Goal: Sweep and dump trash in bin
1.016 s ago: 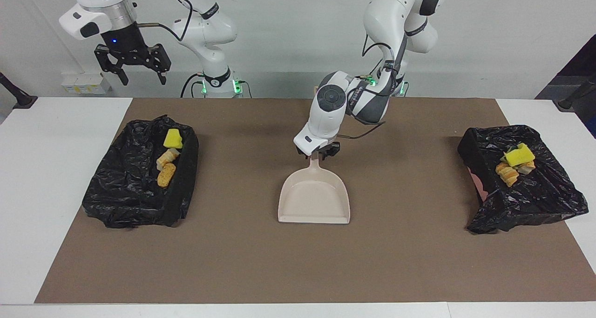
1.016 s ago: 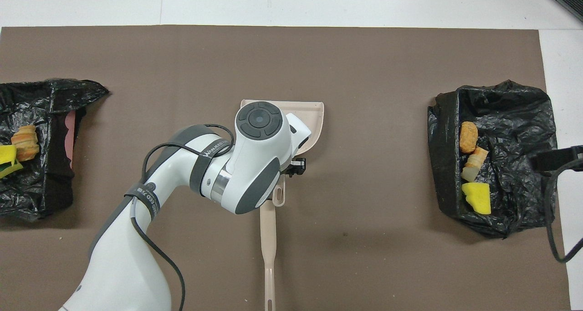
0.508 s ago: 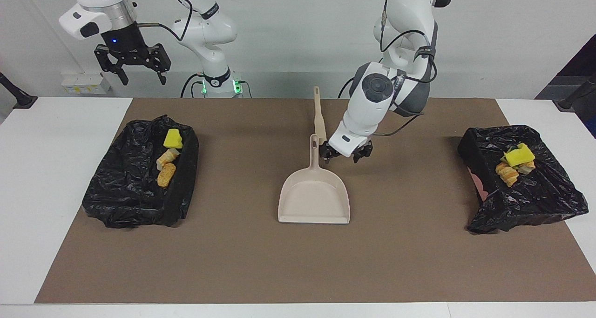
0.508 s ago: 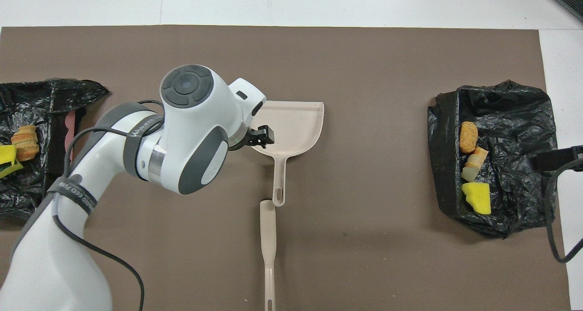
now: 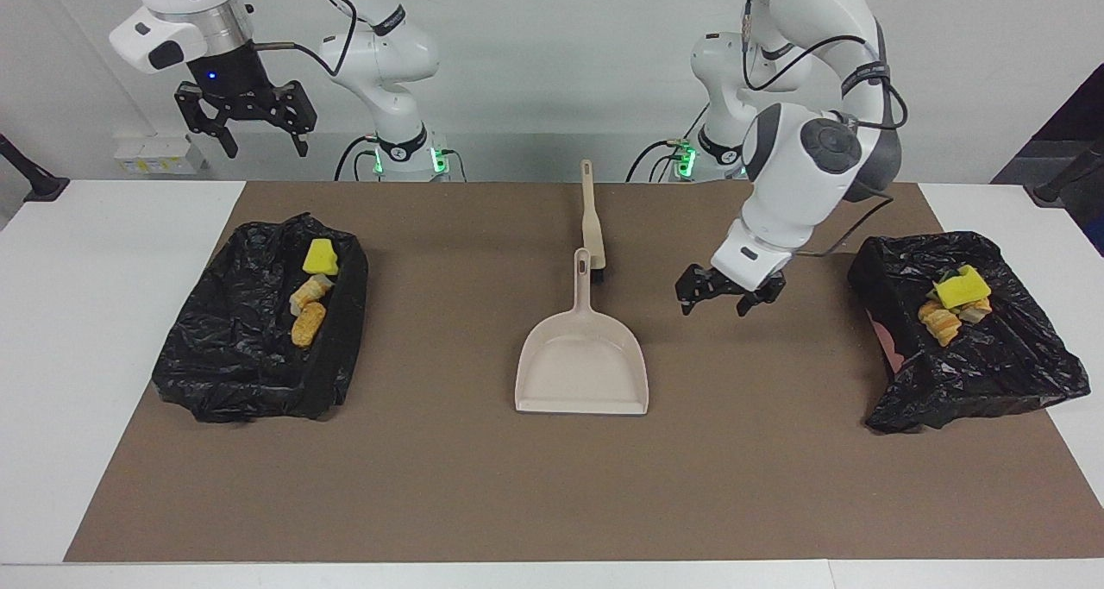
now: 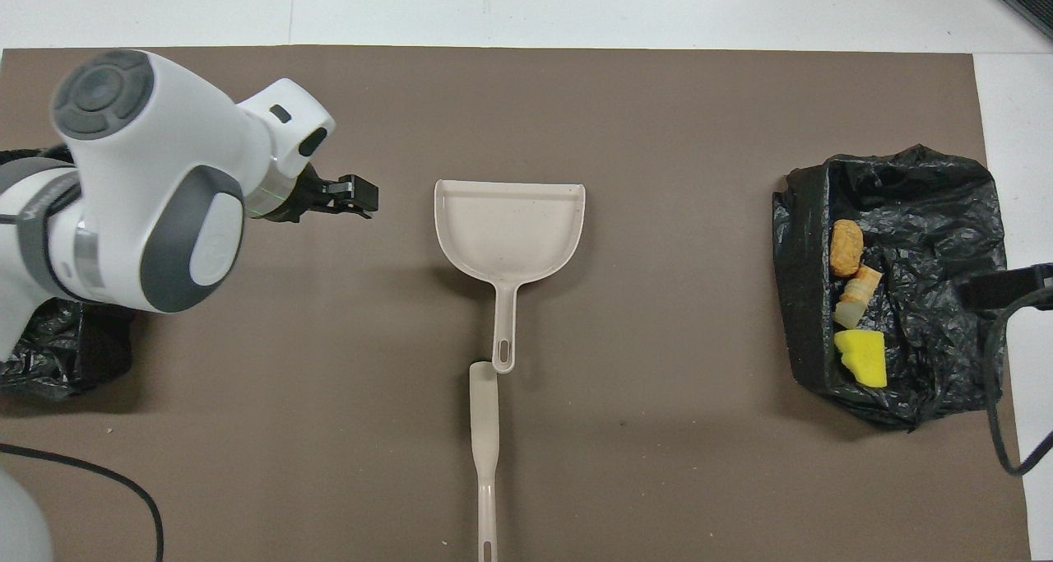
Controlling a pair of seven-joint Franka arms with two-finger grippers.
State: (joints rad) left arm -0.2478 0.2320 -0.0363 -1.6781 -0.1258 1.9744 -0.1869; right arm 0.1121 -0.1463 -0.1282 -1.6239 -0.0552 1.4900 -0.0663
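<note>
Left gripper (image 5: 723,294), black two-finger, hangs over bare brown mat (image 5: 552,485) between the dustpan and the bin at the left arm's end; fingers spread wide, holding nothing. Its glossy white and grey wrist housing fills much of the overhead view, where only a black fingertip (image 6: 359,193) pokes out, so the spread reads from the facing view.

Right gripper (image 5: 246,116), black, raised high over the table edge at the right arm's end, waiting, fingers apart, empty. Overhead shows only a dark sliver of it (image 6: 1008,285) at the frame edge.

Beige smooth plastic dustpan (image 5: 583,363): flat scoop with low walls and a slim handle with a hang hole, lying flat mid-mat, empty, mouth away from the robots. Matching beige long-handled brush (image 5: 592,218) lies just nearer the robots, its head touching or nearly touching the dustpan handle end; black bristles show only in the facing view.

Trash sits in two bins lined with crinkled shiny black plastic. Bin at the right arm's end (image 5: 250,347): yellow sponge wedge (image 5: 321,257), beige bread-like bits (image 5: 309,293), orange-tan crusty lump (image 5: 308,323), lined up along the inner wall. Bin at the left arm's end (image 5: 975,356): yellow sponge chunk (image 5: 962,289) on orange-tan and beige pieces (image 5: 940,322); a pinkish patch of wall shows through the liner. Overhead, the arm hides most of this bin.
</note>
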